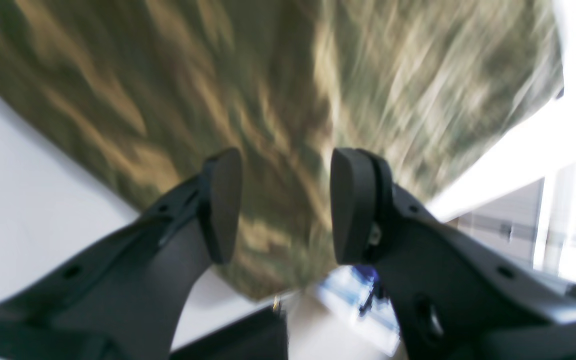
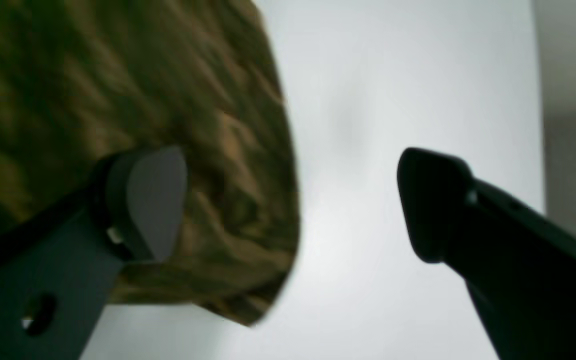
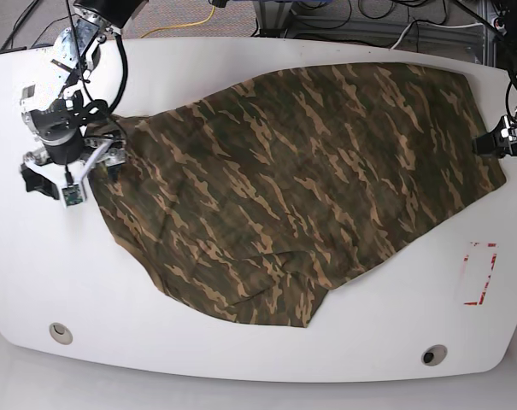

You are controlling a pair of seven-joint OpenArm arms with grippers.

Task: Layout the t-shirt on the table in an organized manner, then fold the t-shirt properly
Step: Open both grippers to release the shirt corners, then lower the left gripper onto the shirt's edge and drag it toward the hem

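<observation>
White and glossy, the wide rounded tabletop fills the base view, and its near strip, where two small round holes are set, lies bare; a small red rectangular outline mark is seen on it toward the side of the left arm; just beyond the bare strip, the large soft camouflage-print t-shirt in olive, brown and tan is spread slantwise across the middle, its near corner doubled over into a lump, its far edge reaching close to the table's back rim; the garment is judged to be only roughly laid out, so the step in hand is taken to be the flattening before any fold; at one end of the cloth the right gripper is held with its jaws wide apart and nothing between them, one pad over the fabric edge and the other over bare table; at the opposite end the left gripper is poised above the cloth with its jaws partly parted and empty, though the wrist view is blurred; for the step to be done well, both edges would best be pinched low, a single layer only being taken, and the cloth drawn outward evenly so that the doubled near corner is opened; cables are seen beyond the far rim.
</observation>
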